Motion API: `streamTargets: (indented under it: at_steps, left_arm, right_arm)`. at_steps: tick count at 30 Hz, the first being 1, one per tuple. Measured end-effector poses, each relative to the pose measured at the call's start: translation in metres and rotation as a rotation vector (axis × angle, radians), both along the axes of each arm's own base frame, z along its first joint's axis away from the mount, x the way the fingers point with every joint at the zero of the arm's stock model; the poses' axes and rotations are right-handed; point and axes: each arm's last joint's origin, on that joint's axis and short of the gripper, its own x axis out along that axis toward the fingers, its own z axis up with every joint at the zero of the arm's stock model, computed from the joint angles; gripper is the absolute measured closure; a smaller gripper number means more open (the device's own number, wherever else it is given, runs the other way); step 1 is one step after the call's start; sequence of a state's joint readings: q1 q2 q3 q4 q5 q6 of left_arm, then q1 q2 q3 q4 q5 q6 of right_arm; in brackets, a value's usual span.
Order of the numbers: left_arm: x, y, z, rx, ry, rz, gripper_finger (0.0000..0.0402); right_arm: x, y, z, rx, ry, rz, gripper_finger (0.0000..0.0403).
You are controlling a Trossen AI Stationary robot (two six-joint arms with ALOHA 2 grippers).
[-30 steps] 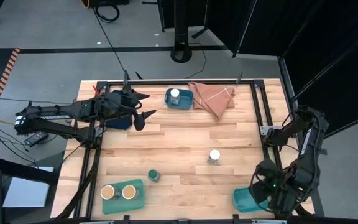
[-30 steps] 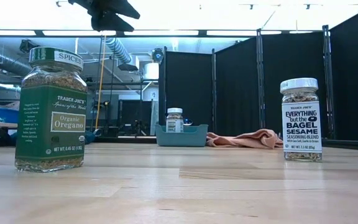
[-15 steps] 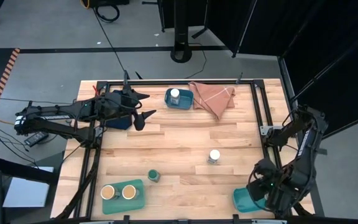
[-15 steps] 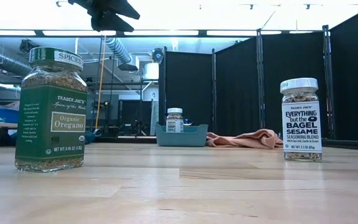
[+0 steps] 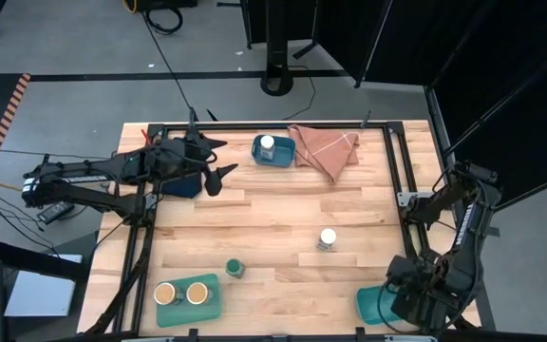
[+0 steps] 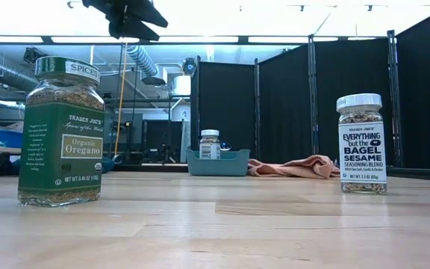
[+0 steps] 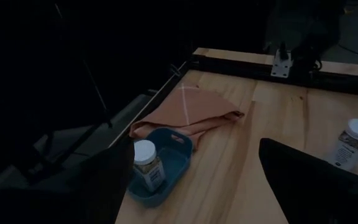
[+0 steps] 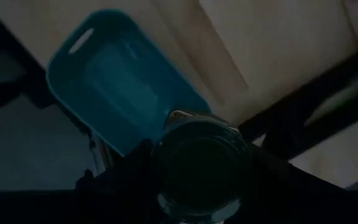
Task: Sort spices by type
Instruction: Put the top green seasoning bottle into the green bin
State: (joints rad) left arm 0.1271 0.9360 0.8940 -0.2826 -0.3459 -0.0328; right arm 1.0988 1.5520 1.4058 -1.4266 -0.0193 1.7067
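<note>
1. Altogether five loose jars show from above, plus one in a gripper: two tan-lidded jars side by side in a teal tray at the near left; a green-lidded jar just beside that tray on the bare wood; one white-lidded jar alone mid-table; another white-lidded jar in a blue tray at the far edge.
2. Three trays in all; the third tray, teal, sits at the near right corner, partly under the right arm.
3. One salmon cloth lies rumpled, touching the blue tray.
4. Jars are small squarish glass bottles with paper labels; the table is pale wooden planks in a black frame.
5. The right gripper pinches a glass jar above the teal tray; its lid colour cannot be told.
6. The left gripper hangs over the far left, fingers spread, holding nothing.
</note>
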Motion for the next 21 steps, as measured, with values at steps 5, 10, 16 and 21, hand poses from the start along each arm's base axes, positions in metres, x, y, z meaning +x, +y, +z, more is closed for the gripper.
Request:
streamTargets:
  at_steps: [5, 10, 16, 21]
  left_arm:
    - [-0.001, 0.003, 0.000, 0.004, -0.001, 0.030, 0.0051]
    - [-0.001, 0.004, 0.000, 0.018, 0.001, 0.076, 0.0051]
    - [-0.002, 0.005, 0.000, 0.024, 0.001, 0.098, 0.0051]
    - [-0.002, 0.006, 0.001, 0.037, 0.002, 0.141, 0.0051]
  right_arm:
    - [0.004, 0.005, -0.007, 0.039, -0.057, 0.141, 0.0195]
    - [0.000, 0.003, -0.019, 0.008, -0.029, 0.305, 0.0195]
    - [-0.005, 0.002, -0.029, -0.026, -0.022, 0.432, 0.0195]
    - [-0.004, 0.004, -0.031, -0.023, -0.049, 0.506, 0.0195]
